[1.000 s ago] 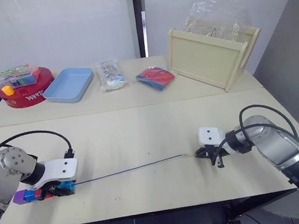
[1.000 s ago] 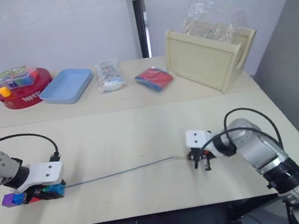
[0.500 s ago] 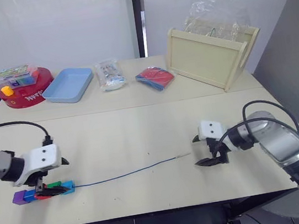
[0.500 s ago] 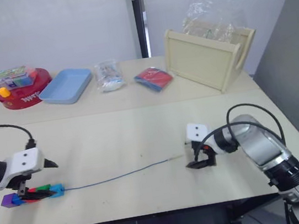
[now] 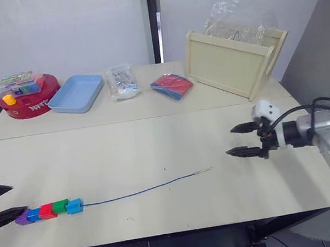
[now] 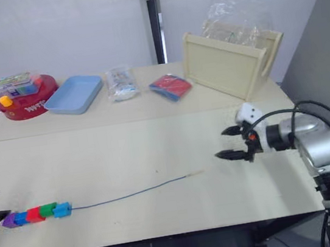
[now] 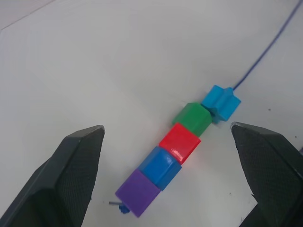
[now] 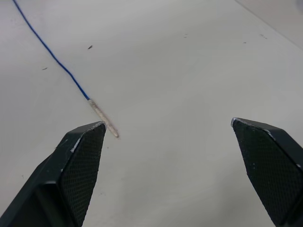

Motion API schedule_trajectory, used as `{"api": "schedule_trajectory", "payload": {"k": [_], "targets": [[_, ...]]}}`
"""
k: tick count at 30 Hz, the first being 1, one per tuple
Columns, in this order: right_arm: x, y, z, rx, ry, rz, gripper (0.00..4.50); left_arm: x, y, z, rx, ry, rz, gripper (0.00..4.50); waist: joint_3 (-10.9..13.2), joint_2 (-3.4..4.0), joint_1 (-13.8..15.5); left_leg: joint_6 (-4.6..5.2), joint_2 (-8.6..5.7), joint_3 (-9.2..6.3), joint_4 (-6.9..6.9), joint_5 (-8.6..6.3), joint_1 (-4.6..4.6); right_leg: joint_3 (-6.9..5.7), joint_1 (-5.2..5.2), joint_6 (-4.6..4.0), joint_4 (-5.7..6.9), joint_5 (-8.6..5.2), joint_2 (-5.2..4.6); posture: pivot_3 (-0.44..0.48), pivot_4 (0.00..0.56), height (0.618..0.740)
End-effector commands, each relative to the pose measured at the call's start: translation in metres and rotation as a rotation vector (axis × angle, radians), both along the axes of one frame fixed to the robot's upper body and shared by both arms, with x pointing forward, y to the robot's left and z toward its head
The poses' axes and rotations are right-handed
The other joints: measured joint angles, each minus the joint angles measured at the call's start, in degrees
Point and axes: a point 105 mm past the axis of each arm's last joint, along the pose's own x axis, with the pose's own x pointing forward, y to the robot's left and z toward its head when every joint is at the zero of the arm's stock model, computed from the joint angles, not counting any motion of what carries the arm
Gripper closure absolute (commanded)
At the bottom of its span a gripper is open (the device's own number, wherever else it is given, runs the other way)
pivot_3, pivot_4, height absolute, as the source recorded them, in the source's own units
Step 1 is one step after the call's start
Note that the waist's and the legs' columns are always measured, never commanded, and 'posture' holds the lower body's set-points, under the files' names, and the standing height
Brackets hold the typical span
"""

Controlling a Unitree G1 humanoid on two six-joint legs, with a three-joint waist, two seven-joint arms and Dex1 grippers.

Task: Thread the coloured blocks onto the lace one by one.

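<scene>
Five coloured blocks lie in a row near the table's front left, all strung on the lace: purple [image 5: 22, 217], blue [image 5: 33, 214], red [image 5: 46, 211], green [image 5: 59, 206] and light blue [image 5: 74, 205]. The thin blue lace [image 5: 140, 190] runs right from them to its pale tip [image 5: 203, 171], flat on the table. My left gripper [image 5: 13, 201] stands open just left of the purple block, touching nothing. My right gripper [image 5: 229, 141] is open too, a short way right of the tip and empty. In the left wrist view the block row [image 7: 180, 142] lies between the spread fingers [image 7: 66, 179].
Along the back of the table stand a red round tin [image 5: 28, 101], a light-blue tray [image 5: 76, 93], a clear plastic packet [image 5: 121, 82], a red-and-blue flat item [image 5: 171, 86] and a wooden tray on edge [image 5: 236, 61] with a plastic bag behind it.
Both grippers opened and drew back. The left one released the block row and moved left; the right one let go of the lace tip and moved right. The lace now lies loose.
</scene>
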Motion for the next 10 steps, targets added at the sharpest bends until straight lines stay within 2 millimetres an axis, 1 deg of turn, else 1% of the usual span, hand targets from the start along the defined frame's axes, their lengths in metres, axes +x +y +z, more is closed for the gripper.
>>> {"api": "schedule_trajectory", "payload": {"k": [1,3,5,6,7,10], "targets": [[-0.006,-0.017,0.013,0.048,-0.047,-0.042,0.02,-0.015,0.032,0.006,-0.065,-0.106,0.233,0.0,0.0,0.0,-0.04,0.0,0.01,0.0,0.0,0.0,0.0,0.0,0.0,0.0,-0.01,0.0,0.01,0.0,0.15,0.74],[-0.008,-0.026,0.008,0.066,-0.04,-0.076,0.02,-0.03,0.04,-0.004,-0.065,-0.127,0.302,0.0,0.0,-0.01,-0.17,0.0,-0.01,0.02,0.0,0.0,0.02,0.01,0.01,0.0,-0.04,0.0,-0.03,0.0,0.15,0.74],[-0.009,-0.029,0.004,0.065,-0.035,-0.088,0.02,-0.039,0.041,-0.009,-0.063,-0.132,0.328,0.0,-0.01,-0.01,-0.24,0.01,0.02,0.21,-0.05,-0.01,0.17,0.06,0.01,0.0,-0.03,0.0,-0.08,0.0,0.15,0.74],[-0.009,-0.03,0.002,0.063,-0.029,-0.086,0.02,-0.044,0.039,-0.018,-0.052,-0.104,0.317,0.0,-0.01,-0.01,-0.22,0.01,0.03,0.24,-0.08,-0.01,0.21,0.08,0.02,0.0,-0.02,0.0,-0.08,0.0,0.15,0.74],[-0.009,-0.03,0.0,0.062,-0.024,-0.085,0.02,-0.048,0.037,-0.026,-0.054,-0.083,0.315,0.0,-0.01,-0.01,-0.19,0.01,0.07,0.24,-0.07,-0.01,0.25,0.07,0.03,0.0,0.0,0.0,-0.05,0.0,0.15,0.74],[-0.008,-0.03,-0.001,0.063,-0.019,-0.083,0.02,-0.054,0.036,-0.038,-0.072,-0.05,0.33,0.0,-0.01,-0.01,-0.07,0.01,0.06,0.29,-0.08,-0.01,0.38,0.12,0.13,-0.02,0.03,0.01,-0.08,0.0,0.15,0.74]]}}
